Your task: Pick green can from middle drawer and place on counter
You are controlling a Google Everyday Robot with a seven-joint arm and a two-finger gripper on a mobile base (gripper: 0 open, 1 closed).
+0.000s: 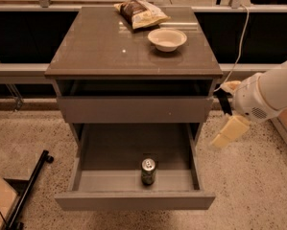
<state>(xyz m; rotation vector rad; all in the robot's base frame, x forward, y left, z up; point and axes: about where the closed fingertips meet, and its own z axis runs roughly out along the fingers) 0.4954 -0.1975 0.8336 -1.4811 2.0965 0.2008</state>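
Note:
The green can point(148, 171) stands upright on the floor of the open middle drawer point(133, 200), near its front wall and a little right of centre. Its silver top and pull tab face up. The counter point(104, 47) is the glossy top of the cabinet above. My gripper point(229, 131) hangs at the right of the cabinet, outside the drawer's right wall, at about the height of the drawer opening. It is above and to the right of the can and holds nothing. The white arm point(270, 95) comes in from the right edge.
A white bowl point(167, 39) and a chip bag point(140, 13) sit at the back right of the counter. A shut drawer front point(133, 109) lies above the open one. A black stand leg point(30, 188) lies on the speckled floor at left.

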